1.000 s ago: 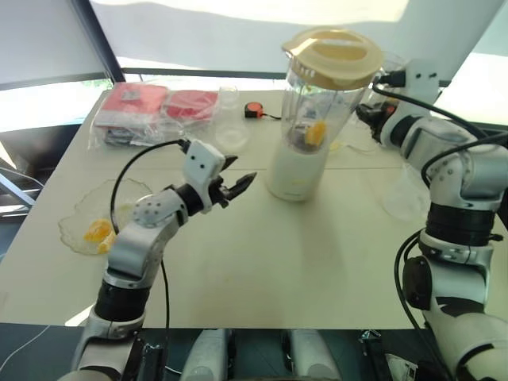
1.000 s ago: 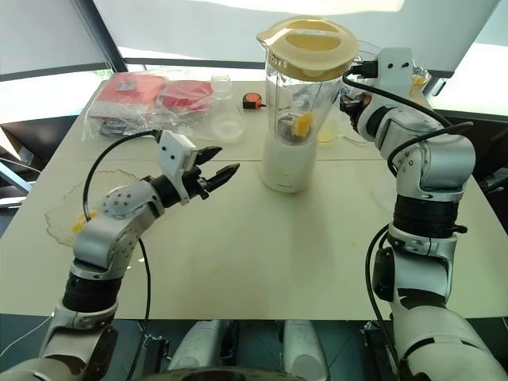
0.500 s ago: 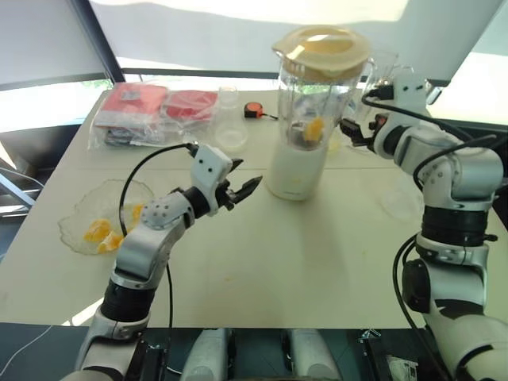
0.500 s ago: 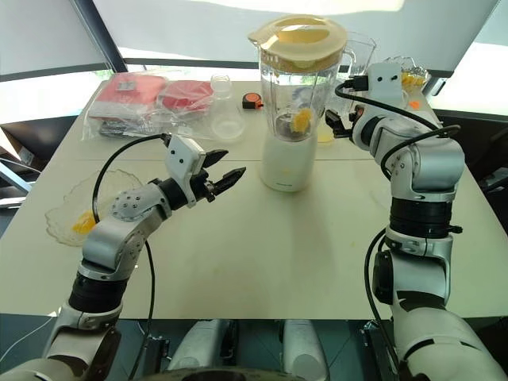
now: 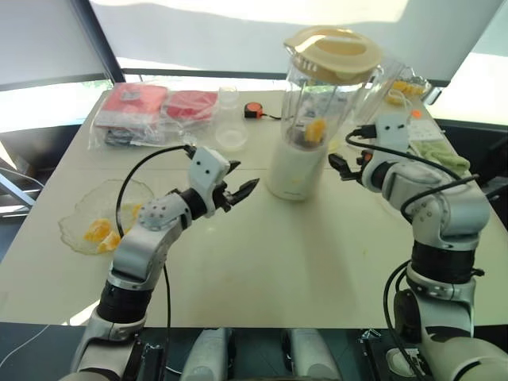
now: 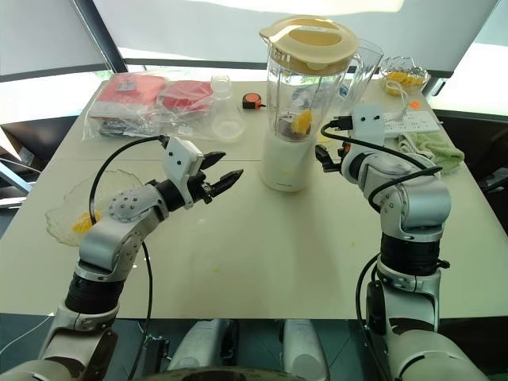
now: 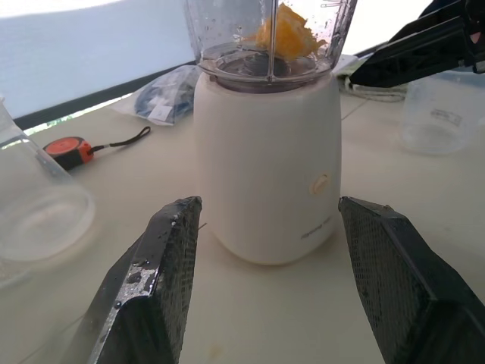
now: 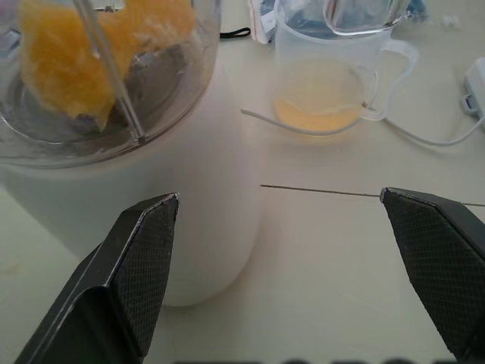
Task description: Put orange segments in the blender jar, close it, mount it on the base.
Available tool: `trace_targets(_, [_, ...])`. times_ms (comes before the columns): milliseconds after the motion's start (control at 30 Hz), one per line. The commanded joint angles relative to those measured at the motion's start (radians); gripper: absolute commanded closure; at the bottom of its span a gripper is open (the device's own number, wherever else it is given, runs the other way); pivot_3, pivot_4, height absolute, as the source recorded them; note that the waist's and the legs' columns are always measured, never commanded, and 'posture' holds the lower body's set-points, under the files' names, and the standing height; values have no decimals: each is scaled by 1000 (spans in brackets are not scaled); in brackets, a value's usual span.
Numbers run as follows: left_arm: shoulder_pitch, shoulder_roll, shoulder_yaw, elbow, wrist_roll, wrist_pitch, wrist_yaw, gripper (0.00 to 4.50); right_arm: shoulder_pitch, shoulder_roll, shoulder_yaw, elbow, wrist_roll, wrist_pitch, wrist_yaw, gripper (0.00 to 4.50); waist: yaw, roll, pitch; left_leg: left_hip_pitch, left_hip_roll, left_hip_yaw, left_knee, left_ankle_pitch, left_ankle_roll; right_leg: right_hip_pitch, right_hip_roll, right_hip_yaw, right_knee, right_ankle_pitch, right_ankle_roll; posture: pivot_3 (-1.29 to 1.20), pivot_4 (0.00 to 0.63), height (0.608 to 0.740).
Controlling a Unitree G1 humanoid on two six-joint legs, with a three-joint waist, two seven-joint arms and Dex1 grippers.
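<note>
Atop the cream base (image 6: 287, 163), the lidded blender jar (image 6: 306, 83) holds orange segments (image 6: 301, 123).

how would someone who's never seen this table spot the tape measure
Start at the tall clear blender jar on its cream-white base mid-table. Behind it to the left lies a small orange-and-black tape measure with a black strap, beside clear cups.

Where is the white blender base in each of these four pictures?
Left eye view: base, upper middle, under the jar.
Right eye view: base, upper middle.
Left wrist view: base, centre, between the two fingers.
Right wrist view: base, left of centre.
Shared landmark: the orange segments in the jar above it.
</note>
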Motion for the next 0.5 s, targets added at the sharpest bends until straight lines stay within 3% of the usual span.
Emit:
trace_targets(33, [-9, 1, 15, -5, -10, -23, -8, 1510, -34, -56, 9, 5, -40, -89, 14, 31, 0, 0, 0, 0, 0, 0, 0, 0, 0, 0, 0, 0, 0, 0, 0, 0, 150, 740])
trace_targets(500, [-2, -3, 11, -25, -8, -12, -3, 1510, -172, -95, 19, 275, -127, -375, 36, 31, -1, 0, 0, 2, 0, 0, 0, 0, 0, 2, 0, 0, 0, 0, 0, 0, 150, 740])
